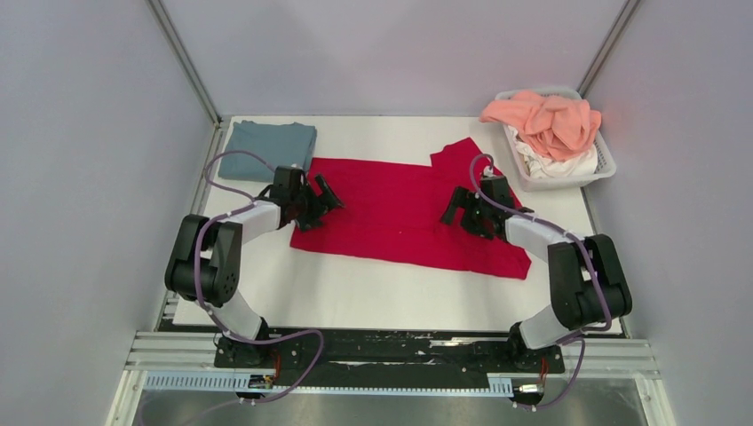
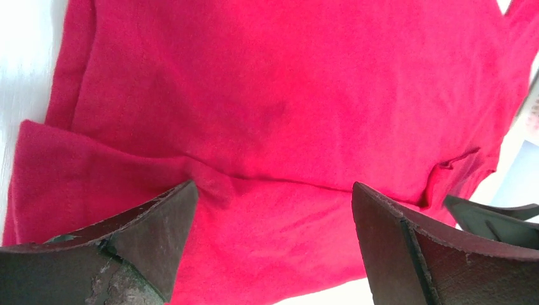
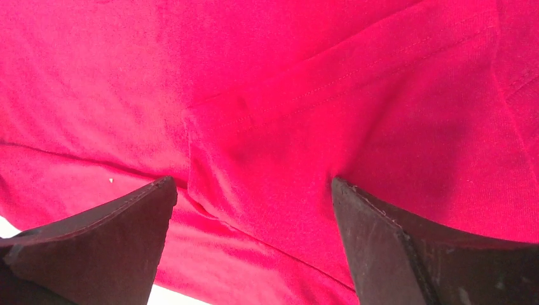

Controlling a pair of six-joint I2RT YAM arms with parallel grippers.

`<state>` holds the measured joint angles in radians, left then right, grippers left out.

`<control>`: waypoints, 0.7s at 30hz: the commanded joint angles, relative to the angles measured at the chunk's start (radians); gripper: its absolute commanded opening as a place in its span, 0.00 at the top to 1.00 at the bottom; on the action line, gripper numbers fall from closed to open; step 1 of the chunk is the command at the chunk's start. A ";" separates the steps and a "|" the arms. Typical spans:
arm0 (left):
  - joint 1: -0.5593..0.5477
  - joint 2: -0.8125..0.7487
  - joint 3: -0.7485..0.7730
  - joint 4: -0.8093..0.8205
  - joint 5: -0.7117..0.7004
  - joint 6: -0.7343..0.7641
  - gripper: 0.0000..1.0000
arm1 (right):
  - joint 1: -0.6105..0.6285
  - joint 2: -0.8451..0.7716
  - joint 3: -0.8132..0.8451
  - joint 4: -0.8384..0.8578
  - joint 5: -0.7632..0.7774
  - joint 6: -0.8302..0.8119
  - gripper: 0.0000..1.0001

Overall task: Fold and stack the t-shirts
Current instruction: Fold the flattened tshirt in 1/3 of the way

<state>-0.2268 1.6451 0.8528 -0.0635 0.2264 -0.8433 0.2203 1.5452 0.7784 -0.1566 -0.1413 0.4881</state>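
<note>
A crimson red t-shirt (image 1: 400, 213) lies spread on the white table, partly folded, one sleeve sticking out at its far right corner. My left gripper (image 1: 330, 197) is open over the shirt's left edge, and the shirt (image 2: 279, 114) fills the left wrist view with a folded flap between the fingers. My right gripper (image 1: 451, 211) is open over the shirt's right part; in the right wrist view the shirt (image 3: 286, 95) shows a folded edge and a seam. A dusty blue-grey t-shirt (image 1: 268, 148) lies folded at the far left. Salmon pink (image 1: 543, 120) and white (image 1: 559, 164) shirts sit in the basket.
A white slatted plastic basket (image 1: 606, 160) stands at the far right corner. Grey walls close in the table on the left, back and right. The white table surface (image 1: 355, 293) shows bare in front of the red shirt.
</note>
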 commanded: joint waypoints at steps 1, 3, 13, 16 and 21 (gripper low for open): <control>0.000 0.038 -0.031 0.015 0.020 0.001 0.00 | 0.005 -0.043 -0.088 -0.031 0.011 0.058 0.00; -0.001 0.022 -0.084 0.001 0.017 0.001 0.00 | 0.006 -0.090 -0.128 -0.064 -0.004 0.070 0.00; -0.104 -0.377 -0.478 -0.177 -0.008 -0.127 0.00 | 0.012 -0.450 -0.281 -0.288 -0.027 0.089 0.00; -0.153 -0.542 -0.544 -0.261 -0.038 -0.199 0.00 | 0.018 -0.531 -0.317 -0.340 -0.065 0.079 0.00; -0.199 -0.755 -0.638 -0.397 -0.072 -0.284 0.00 | 0.034 -0.619 -0.338 -0.397 -0.100 0.095 0.00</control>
<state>-0.3988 0.9733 0.3145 -0.1513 0.2214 -1.0477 0.2386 0.9852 0.4511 -0.4942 -0.1921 0.5571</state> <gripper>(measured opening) 1.000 0.998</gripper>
